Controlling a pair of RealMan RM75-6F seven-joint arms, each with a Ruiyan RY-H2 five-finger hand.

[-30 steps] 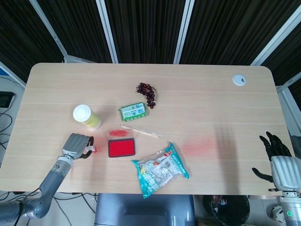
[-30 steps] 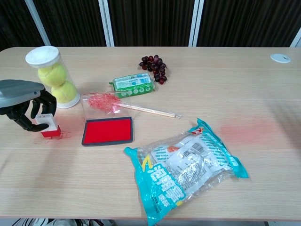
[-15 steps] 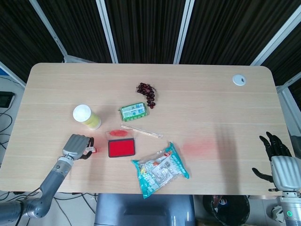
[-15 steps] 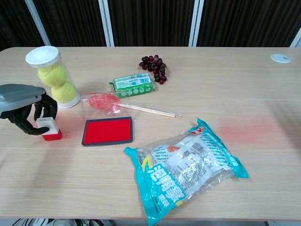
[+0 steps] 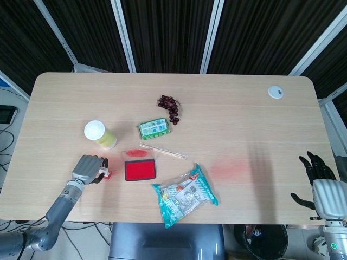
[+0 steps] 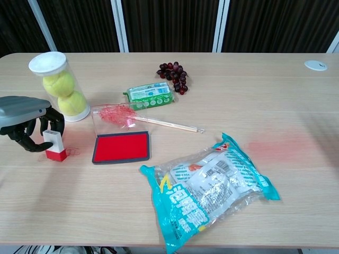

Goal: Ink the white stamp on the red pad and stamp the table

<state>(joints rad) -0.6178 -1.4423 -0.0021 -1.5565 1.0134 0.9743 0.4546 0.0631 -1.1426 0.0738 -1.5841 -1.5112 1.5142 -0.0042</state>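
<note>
A: Status on my left hand (image 6: 26, 123)?

B: I have its fingers curled round the white stamp (image 6: 54, 144), gripping the white handle. The stamp stands upright, red base down on the table (image 6: 212, 79), just left of the red pad (image 6: 121, 147). Faint red smears on the wood around the base.

A: Pad?

B: Open, its clear lid (image 6: 114, 117) raised behind it, ink-smeared. A thin stick (image 6: 167, 125) lies just beyond the lid.

A: Right hand?

B: My right hand (image 5: 320, 184) hangs off the table's right edge in the head view, fingers spread, holding nothing.

A: Other items?

B: Tennis-ball tube (image 6: 60, 87) behind the stamp, snack bag (image 6: 209, 188) in front of the pad, grapes (image 6: 174, 74) further back.
</note>
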